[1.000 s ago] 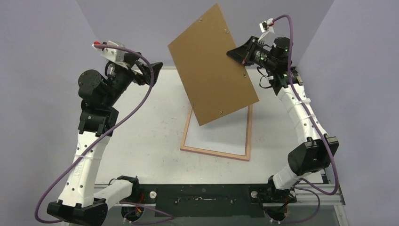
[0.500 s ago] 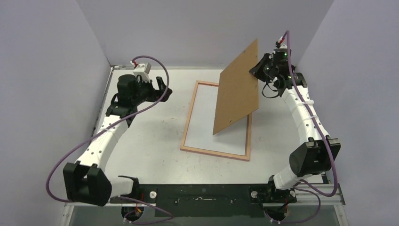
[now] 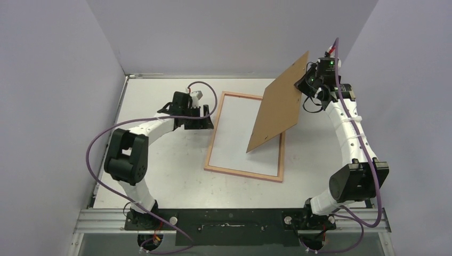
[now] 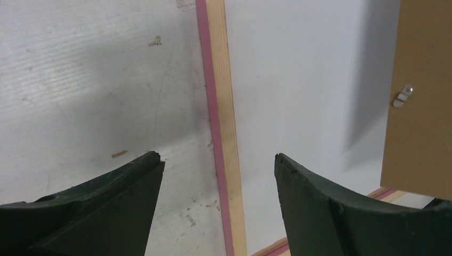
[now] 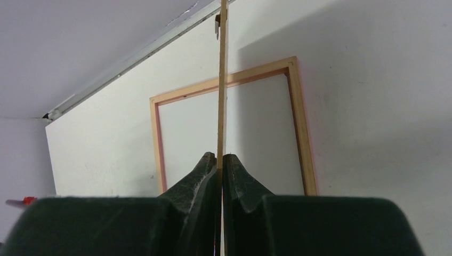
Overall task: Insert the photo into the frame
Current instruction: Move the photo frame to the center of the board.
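Lowered since the earlier view, the left gripper [image 4: 218, 159] hovers, jaws spread and empty, over the left rail of the frame [image 3: 242, 174], lying flat at picture centre. At upper right, the right gripper [image 5: 220, 160] clamps the tilted backing panel [image 3: 277, 112].

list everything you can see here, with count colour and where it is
frame: one, wood-coloured back up, pink edge, flat on the table
photo: one, plain white side up, apparently inside the frame
backing panel: one, brown, tilted in the air over the frame's right side
clips: several visible, silver, on the backing panel
table: one, white, under the frame
left gripper: one, black, open, low by the frame's left rail
right gripper: one, black, shut on the backing panel's edge
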Motion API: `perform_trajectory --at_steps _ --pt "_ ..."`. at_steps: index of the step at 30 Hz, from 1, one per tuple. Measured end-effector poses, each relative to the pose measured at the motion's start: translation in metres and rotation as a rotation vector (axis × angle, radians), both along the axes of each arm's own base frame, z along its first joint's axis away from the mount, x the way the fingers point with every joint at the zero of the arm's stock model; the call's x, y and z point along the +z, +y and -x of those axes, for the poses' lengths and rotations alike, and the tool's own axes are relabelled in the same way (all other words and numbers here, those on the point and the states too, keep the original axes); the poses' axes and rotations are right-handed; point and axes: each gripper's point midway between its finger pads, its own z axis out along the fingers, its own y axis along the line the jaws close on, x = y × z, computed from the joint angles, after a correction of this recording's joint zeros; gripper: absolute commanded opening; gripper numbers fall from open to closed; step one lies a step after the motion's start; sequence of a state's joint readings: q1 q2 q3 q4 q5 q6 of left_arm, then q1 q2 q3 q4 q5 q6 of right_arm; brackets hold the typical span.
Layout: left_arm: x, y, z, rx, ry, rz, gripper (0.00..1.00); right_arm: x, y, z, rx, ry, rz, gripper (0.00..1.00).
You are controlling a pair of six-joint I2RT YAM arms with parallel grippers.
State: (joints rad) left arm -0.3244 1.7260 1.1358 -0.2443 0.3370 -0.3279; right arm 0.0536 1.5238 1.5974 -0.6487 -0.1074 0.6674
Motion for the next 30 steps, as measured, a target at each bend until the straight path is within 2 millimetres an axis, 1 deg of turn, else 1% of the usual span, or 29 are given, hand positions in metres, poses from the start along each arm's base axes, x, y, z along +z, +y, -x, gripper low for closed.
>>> perform_trajectory --at_steps 1,3,6,11,13,18,21,25,30 --pt "-0.006 -0.004 -0.004 0.002 0.017 0.0 0.68 -0.001 0.0 0.001 0.0 0.003 -0.002 0.0" --pt "-0.017 -0.011 -0.009 0.005 0.047 -0.002 0.58 -0.004 -0.001 0.003 -0.003 0.011 -0.008 0.0" --pt "-0.031 -0.023 -0.014 0.002 0.087 -0.014 0.45 -0.009 -0.002 0.007 -0.008 0.026 -0.017 0.0" --pt "-0.043 -0.036 -0.016 -0.001 0.133 -0.017 0.4 -0.016 -0.005 0.009 -0.017 0.046 -0.032 0.0" --pt "-0.047 -0.037 -0.018 0.005 0.147 -0.017 0.38 -0.016 -0.003 0.009 -0.012 0.047 -0.037 0.0" --pt "-0.057 -0.036 -0.015 0.018 0.185 -0.017 0.31 -0.017 0.001 0.009 0.002 0.049 -0.058 0.0" --pt "-0.062 -0.036 -0.013 0.026 0.202 -0.018 0.25 -0.02 0.005 0.01 0.011 0.058 -0.08 0.0" --pt "-0.063 -0.036 -0.012 0.032 0.21 -0.018 0.13 -0.022 0.008 0.011 0.024 0.064 -0.095 0.0" --pt "-0.064 -0.036 -0.012 0.042 0.213 -0.017 0.08 -0.021 0.015 0.013 0.061 0.064 -0.113 0.0"
